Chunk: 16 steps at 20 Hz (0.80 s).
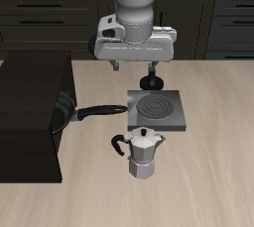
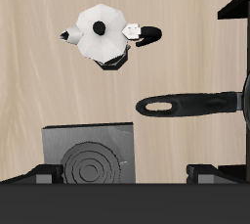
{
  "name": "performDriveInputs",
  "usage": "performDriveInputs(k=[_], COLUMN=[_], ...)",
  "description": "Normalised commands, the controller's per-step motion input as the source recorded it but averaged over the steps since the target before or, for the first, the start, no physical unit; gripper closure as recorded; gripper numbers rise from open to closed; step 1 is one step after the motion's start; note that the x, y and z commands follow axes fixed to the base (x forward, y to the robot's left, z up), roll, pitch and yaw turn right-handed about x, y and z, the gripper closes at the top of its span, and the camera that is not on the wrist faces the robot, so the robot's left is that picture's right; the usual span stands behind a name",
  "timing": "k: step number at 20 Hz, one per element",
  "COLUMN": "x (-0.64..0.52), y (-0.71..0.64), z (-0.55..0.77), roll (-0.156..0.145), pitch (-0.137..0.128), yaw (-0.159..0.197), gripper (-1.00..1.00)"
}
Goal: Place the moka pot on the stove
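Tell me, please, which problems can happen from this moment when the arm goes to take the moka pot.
1. The frying pan has its long handle close beside the moka pot, so the descending gripper might bump it.
2. The pot is faceted with a narrow waist, so a poor grasp could slip.
3. The pot stands a clear gap in front of the stove; a low lift may clip it.

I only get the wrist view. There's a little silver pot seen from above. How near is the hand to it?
Observer: Not near. The hand hangs in the air around the stove's back edge. The moka pot stands before the stove, nearer the table's front edge.
Operator: What's that long black handle?
Observer: It belongs to a frying pan, which sits beside a large black box.
Operator: Is the pot standing up?
Observer: Yes, upright on the table.
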Motion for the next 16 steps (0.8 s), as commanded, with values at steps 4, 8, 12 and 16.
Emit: performDriveInputs(k=[4, 8, 12, 16], x=[0.21, 0.29, 0.21, 0.2], y=[0.09, 0.08, 0.06, 0.05], z=[-0.04, -0.02, 0.03, 0.08], roll=[0.009, -0.001, -0.026, 0.015], pitch=[0.009, -0.01, -0.033, -0.006], yaw=[-0.006, 0.014, 0.003, 0.002], gripper=[-1.0, -1.0, -1.0, -1.0])
